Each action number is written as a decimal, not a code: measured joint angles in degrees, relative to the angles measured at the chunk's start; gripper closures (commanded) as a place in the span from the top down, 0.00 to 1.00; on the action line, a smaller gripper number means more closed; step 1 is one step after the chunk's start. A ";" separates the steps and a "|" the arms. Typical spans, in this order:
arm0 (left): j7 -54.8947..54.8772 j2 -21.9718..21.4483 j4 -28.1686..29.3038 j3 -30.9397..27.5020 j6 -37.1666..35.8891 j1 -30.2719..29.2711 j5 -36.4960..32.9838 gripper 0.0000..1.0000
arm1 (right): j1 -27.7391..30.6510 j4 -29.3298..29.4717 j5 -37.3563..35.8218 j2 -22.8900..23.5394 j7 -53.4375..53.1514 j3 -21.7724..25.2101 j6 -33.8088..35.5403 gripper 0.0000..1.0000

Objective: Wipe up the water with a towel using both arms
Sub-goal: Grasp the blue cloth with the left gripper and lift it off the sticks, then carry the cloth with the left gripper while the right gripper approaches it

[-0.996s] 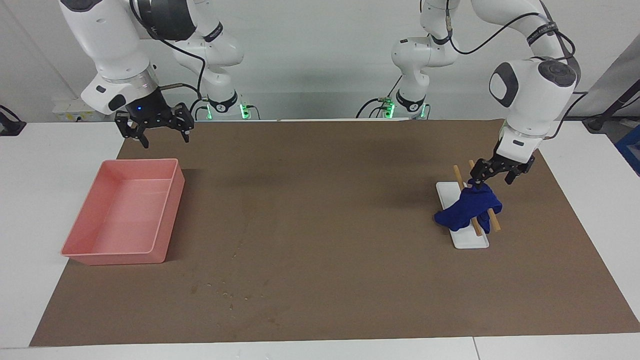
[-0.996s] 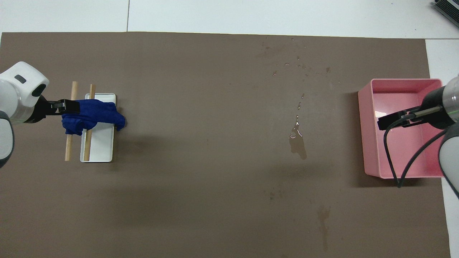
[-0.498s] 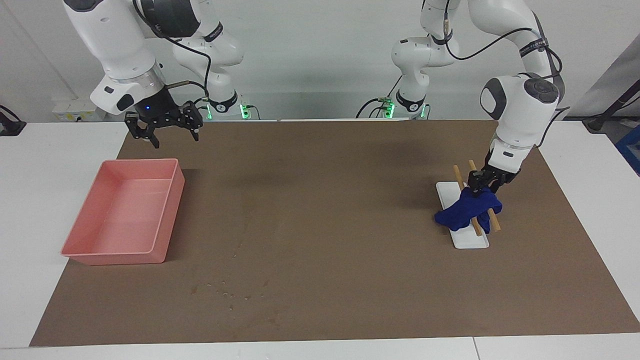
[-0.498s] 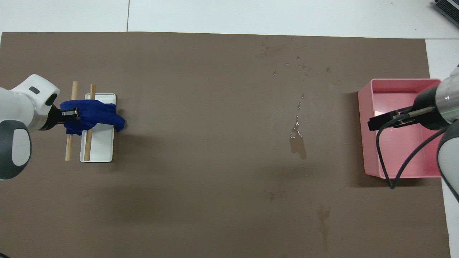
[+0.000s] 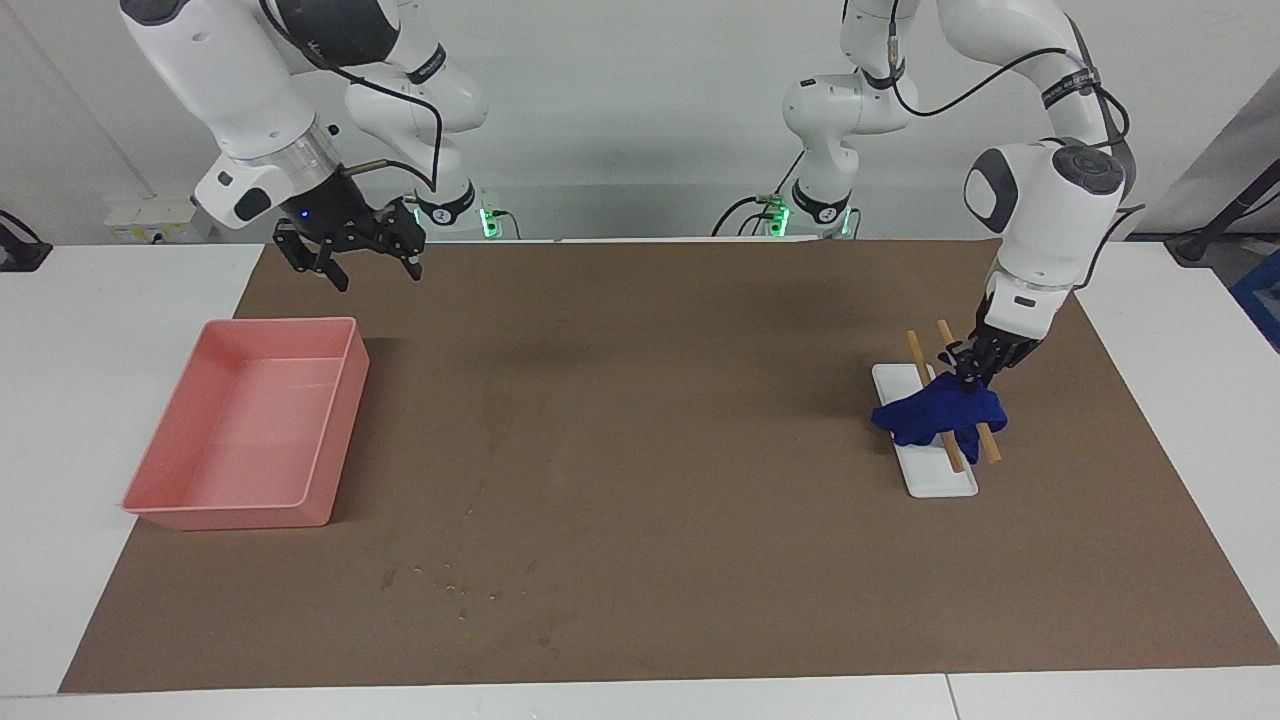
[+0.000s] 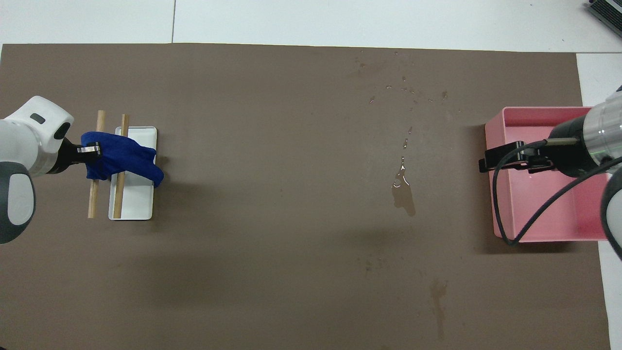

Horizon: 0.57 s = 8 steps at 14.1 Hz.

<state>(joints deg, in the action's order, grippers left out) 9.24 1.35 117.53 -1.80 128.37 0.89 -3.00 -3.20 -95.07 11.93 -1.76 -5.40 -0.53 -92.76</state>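
In the facing view the left pincer (image 5: 968,377) is clamped on the top fold of the towel (image 5: 938,415) (image 5: 950,395), whose body drapes over two sticks and a white dish (image 5: 925,445) at the left arm's end of the counter (image 5: 640,450). The right pincer (image 5: 350,255) hangs in the air with its fingers spread and nothing between them, above the brown mat beside the pink tray (image 5: 250,435), toward the robots. Water shows here only as faint specks near the counter's edge away from the robots. In the overhead view the left pincer (image 6: 90,149) grips the towel (image 6: 121,158) at its end toward the left arm, part of the sticks (image 6: 97,165) and dish (image 6: 133,194) being covered by cloth. The right pincer (image 6: 503,156) lies over the tray (image 6: 534,214) wall, its spread hard to judge from above. This view alone shows the puddle (image 6: 403,192) clearly, between dish and tray, with droplets trailing away from the robots
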 measured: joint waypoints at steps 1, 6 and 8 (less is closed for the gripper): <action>0.10 0.01 -0.63 0.00 -0.50 -0.11 0.33 0.00 | -0.63 0.00 1.87 0.00 -3.10 -0.04 0.00 1.00; 7.34 -0.94 -8.90 -0.03 -10.29 -0.51 12.81 0.00 | -3.42 0.00 10.20 0.00 -18.51 -0.28 0.00 1.00; 12.80 -3.10 -10.71 0.09 -13.49 -0.49 18.88 0.00 | -3.40 0.00 14.60 0.00 -23.96 -0.26 -0.66 1.00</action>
<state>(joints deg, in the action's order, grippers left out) 22.04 -1.74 106.83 -1.71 114.88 0.41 15.88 -6.59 -95.07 26.53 -1.76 -29.36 -0.78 -93.42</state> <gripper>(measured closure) 0.881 0.000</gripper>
